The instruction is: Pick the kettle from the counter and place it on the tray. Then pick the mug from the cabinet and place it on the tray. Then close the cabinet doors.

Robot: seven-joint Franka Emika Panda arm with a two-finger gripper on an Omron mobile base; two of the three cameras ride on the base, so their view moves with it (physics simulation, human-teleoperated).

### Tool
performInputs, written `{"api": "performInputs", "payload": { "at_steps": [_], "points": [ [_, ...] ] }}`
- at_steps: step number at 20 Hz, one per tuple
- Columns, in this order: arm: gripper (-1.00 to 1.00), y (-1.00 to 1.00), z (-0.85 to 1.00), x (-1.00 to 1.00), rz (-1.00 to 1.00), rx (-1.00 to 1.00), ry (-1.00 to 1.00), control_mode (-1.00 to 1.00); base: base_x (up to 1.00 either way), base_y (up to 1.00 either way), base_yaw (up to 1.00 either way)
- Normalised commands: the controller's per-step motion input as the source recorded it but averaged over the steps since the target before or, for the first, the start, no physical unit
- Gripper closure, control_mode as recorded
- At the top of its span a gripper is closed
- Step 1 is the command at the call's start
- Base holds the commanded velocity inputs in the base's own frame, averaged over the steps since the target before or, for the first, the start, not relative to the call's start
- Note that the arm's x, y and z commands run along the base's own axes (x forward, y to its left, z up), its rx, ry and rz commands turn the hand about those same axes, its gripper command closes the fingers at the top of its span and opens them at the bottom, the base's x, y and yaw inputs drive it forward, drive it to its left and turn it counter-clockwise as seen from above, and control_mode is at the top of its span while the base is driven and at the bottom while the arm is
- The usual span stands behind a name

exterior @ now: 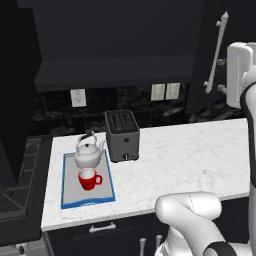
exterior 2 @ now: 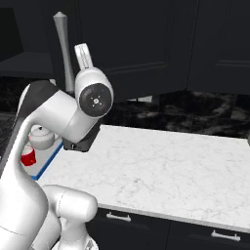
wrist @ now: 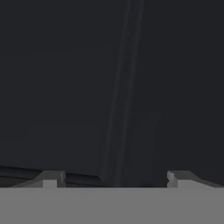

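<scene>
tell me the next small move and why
Probably push the open cabinet door toward shut. The kettle and mug already sit on the tray, and the hand view shows a dark panel close ahead between widely parted jaws holding nothing.

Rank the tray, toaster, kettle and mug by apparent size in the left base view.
1. tray, largest footprint
2. toaster
3. kettle
4. mug, smallest

They sit close together, so camera nearness hardly skews this.
</scene>
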Motion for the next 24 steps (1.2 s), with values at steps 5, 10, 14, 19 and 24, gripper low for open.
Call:
{"api": "performInputs", "payload": {
  "at_steps": [5,10,14,19,24],
  "points": [
    [-1.0,0.38,-0.06,0.88,0.0,-0.03,0.0,-1.0,0.0,0.0,0.0],
    [-1.0,0.23,-0.07,0.91,0.0,-0.09,0.02,-1.0,0.0,0.0,0.0],
    [-1.0,0.1,-0.01,0.73,-0.01,-0.11,0.03,-1.0,0.0,0.0,0.0],
    [-1.0,0.01,0.0,0.55,-0.15,-0.12,0.01,-1.0,0.0,0.0,0.0],
    [-1.0,0.0,0.0,0.37,-0.23,-0.07,0.07,-1.0,0.0,0.0,0.0]
  ]
}}
